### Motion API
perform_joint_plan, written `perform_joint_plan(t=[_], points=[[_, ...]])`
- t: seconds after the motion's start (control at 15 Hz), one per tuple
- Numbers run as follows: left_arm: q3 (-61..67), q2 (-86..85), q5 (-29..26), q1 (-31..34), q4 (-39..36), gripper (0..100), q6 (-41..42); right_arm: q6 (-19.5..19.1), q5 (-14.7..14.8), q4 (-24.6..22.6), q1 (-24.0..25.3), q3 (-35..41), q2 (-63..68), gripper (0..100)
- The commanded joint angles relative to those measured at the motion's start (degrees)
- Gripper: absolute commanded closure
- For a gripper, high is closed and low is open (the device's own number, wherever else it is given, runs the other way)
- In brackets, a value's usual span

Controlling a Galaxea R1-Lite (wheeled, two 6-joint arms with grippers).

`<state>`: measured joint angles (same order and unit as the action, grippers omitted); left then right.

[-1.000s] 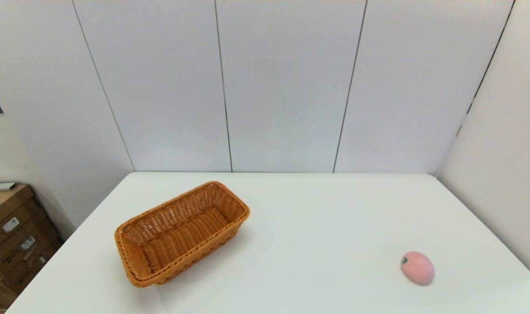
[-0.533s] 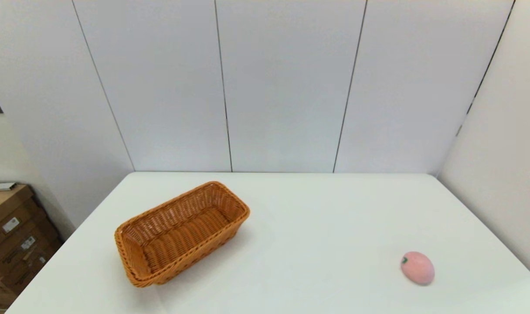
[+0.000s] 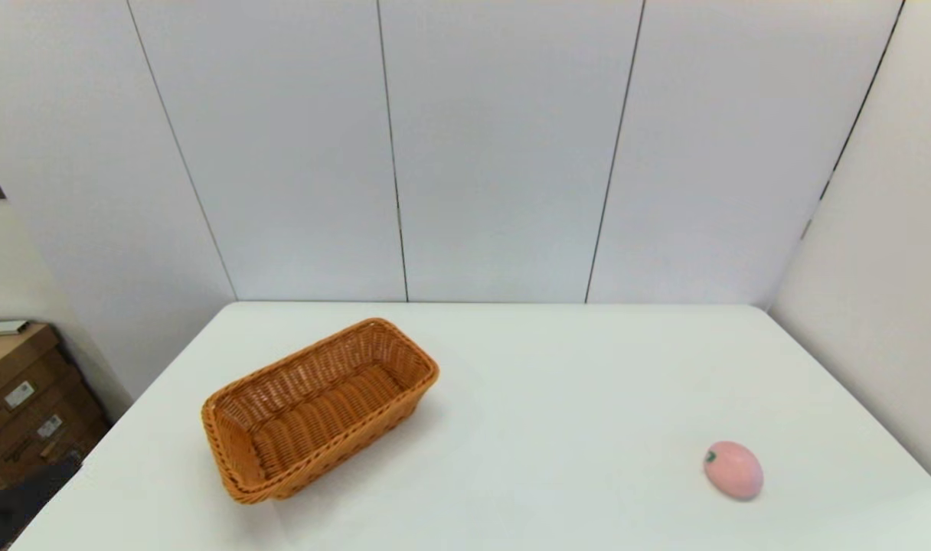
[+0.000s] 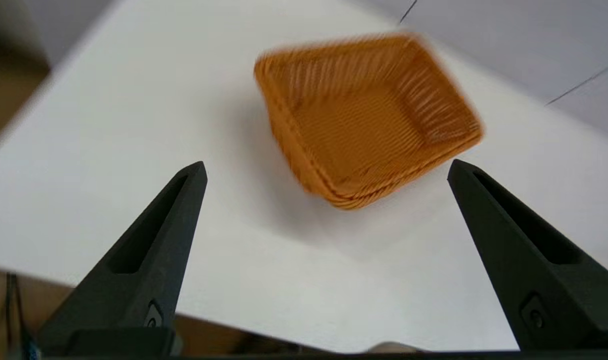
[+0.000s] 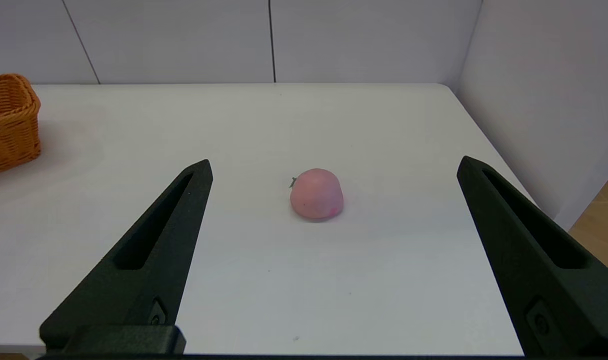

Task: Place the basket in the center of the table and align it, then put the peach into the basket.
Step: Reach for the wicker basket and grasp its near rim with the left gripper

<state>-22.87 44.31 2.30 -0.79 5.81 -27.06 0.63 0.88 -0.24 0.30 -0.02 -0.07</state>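
Nearest the robot, off the table's point(image 3: 557, 428) near left corner: left gripper point(image 4: 326, 170), fingers spread wide, nothing held, aimed at the basket point(image 4: 366, 117) from above. Only a dark sliver of that arm visible at the head view's lower-left edge. Opposite, at the near right edge: right gripper point(image 5: 334, 167), fingers likewise wide apart and empty, low, facing the peach point(image 5: 316, 193) with clear table between.

Farther in, on the right half: peach point(image 3: 733, 469) lying on its side, stem mark toward the left, well apart from everything else. On the left half: basket point(image 3: 316, 409), empty, standing flat but skewed, one short end near the left edge, the other angled toward the back wall; well off centre and not squared to the table edges.

Judged state: nothing done yet; moving and aligning the basket comes first.

Risks from here:
- Pinching only one flared wall, tipping or swivelling the light wicker instead of sliding it.
- Pushing at a corner, adding twist rather than removing it.
- Dragging too near the left edge, sending the basket off.
- Clipping the smooth, rounded peach off-centre later, rolling it toward the right edge.
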Motion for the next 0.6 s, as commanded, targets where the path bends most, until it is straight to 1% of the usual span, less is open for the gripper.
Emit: perform_joint_plan(t=[0.07,0.27,0.47,0.6], points=[[-12.9,52.4,-0.1,-0.1,-6.3,0,-17.2,-0.1,0.0,0.1,0.0,0.0,0.0,0],[-16.7,61.9,-0.3,-0.4,-6.3,0,-19.3,0.1,0.1,0.0,0.0,0.0,0.0,0],[-19.8,68.0,-0.5,-0.4,-6.4,0,-20.5,0.0,0.1,0.0,0.0,0.0,0.0,0],[-21.7,70.6,-2.7,-0.5,-6.4,0,-21.6,0.0,0.1,0.0,0.0,0.0,0.0,0]])
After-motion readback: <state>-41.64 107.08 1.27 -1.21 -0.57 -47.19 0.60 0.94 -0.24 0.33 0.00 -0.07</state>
